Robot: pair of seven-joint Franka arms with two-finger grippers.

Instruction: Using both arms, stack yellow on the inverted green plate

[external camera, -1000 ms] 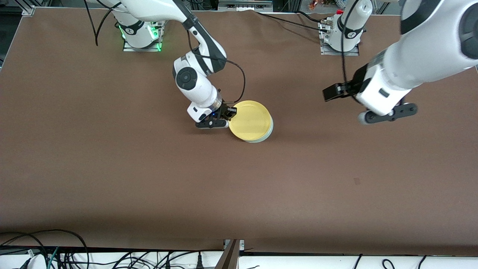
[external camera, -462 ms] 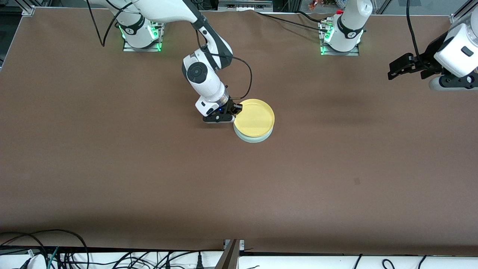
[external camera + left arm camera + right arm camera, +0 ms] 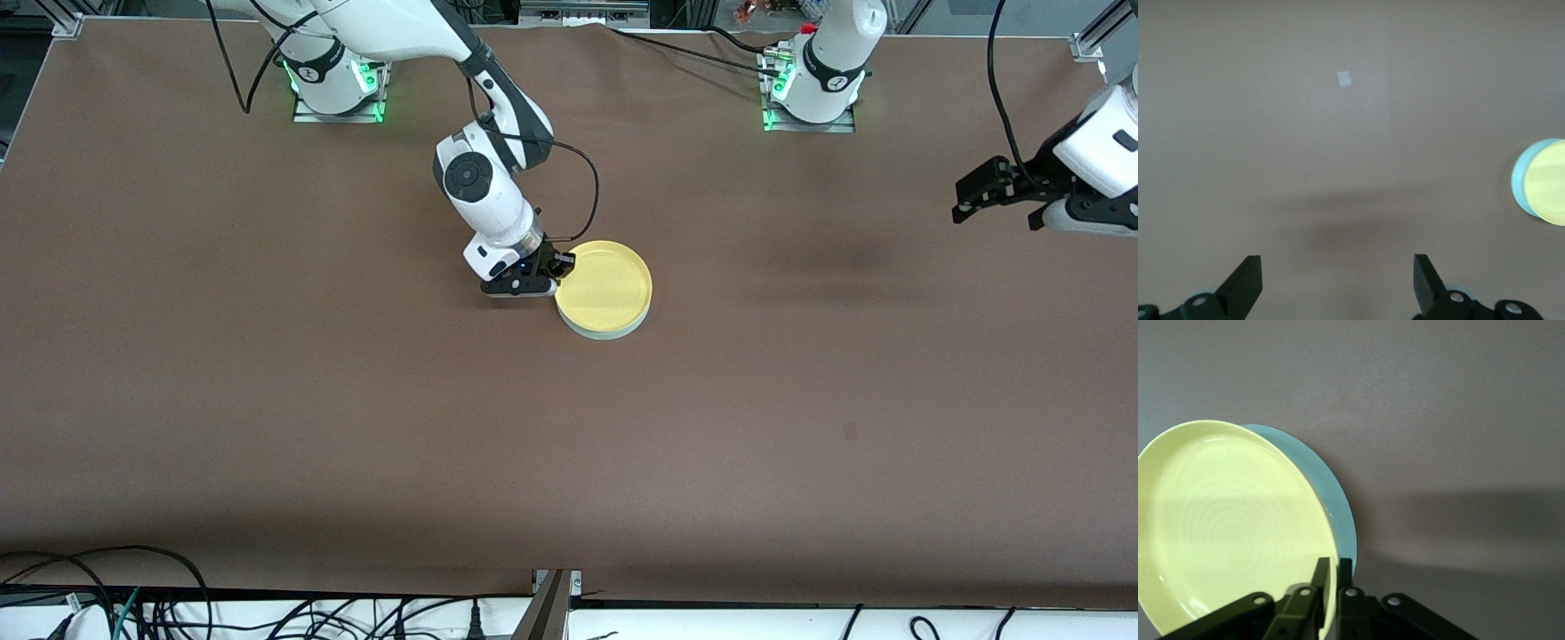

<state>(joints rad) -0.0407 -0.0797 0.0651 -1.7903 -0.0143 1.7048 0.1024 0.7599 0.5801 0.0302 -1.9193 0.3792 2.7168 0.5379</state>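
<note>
Plates, one yellow (image 3: 605, 284) atop one green plate (image 3: 607, 332) mid-table, right gripper (image 3: 553, 269) apparently pinching yellow's rim, left gripper (image 3: 996, 189) spread wide, raised at the table's edge.

Yellow (image 3: 605, 285): round, shallow, bright, plain, low raised rim, right way up, resting on green plate (image 3: 613, 332) near table's middle, rim pinched between fingers of right gripper (image 3: 553, 269) on the side toward right arm's end. Green plate: pale mint, about the same size, lying flat on table under yellow, showing only as a thin crescent at the edge nearer the front camera and toward left arm's end. Left gripper (image 3: 1000, 191): fingers spread, holding nothing, up over left arm's end of table, well apart from both plates.
</note>
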